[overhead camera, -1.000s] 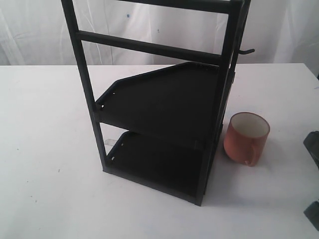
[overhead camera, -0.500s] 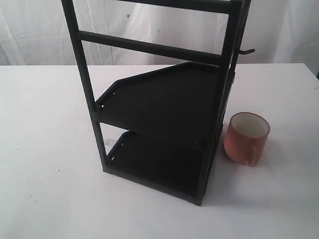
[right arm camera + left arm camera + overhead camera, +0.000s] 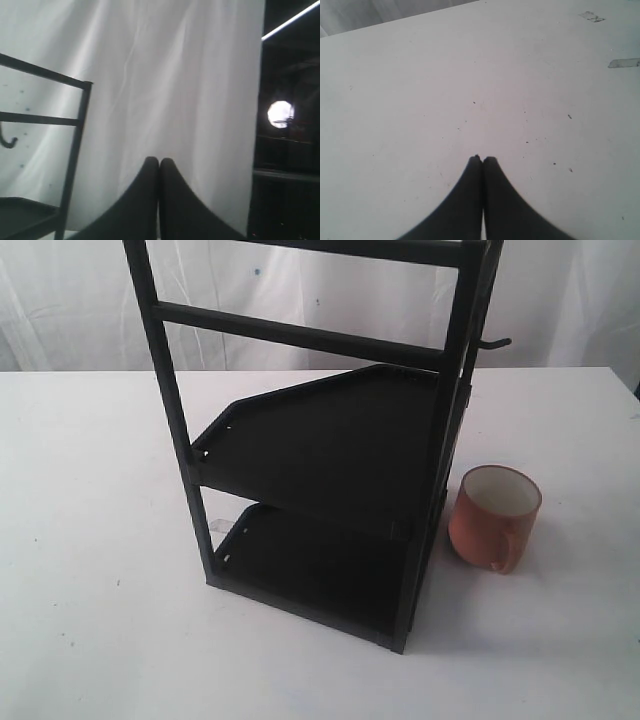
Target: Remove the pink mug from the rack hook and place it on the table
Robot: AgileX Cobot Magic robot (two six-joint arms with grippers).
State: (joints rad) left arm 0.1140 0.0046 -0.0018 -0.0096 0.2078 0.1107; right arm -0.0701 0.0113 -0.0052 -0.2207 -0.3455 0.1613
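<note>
- On the table (image 3: pixel 90 500), just beside the near-right corner of the rack (image 3: pixel 340 440), the pink mug (image 3: pixel 495 517) stood upright. Its mouth faced up with the white inside showing, and its handle was turned toward the near side. Whether it touched the rack's upright could not be told.
- High on the far right of the rack, the rack hook (image 3: pixel 493 343) jutted out to the right with nothing hanging from it.
- Neither arm appeared in the exterior view.
- In the left wrist view, the left gripper (image 3: pixel 482 160) had its two fingers pressed together with nothing between them. It hung over a bare, lightly speckled stretch of table.
- In the right wrist view, the right gripper (image 3: pixel 159 161) was likewise pressed together and empty. It pointed at a white curtain (image 3: pixel 175 75), with the rack's thin bars and a hook off to one side.
- Judged from this layout, the placing step looked finished: the mug was off the hook, resting on the table, and free of both grippers.
- The next move seemed to call for no grasp at all. The arms would only need to keep clear of the mug and the rack so that neither got nudged.
</note>
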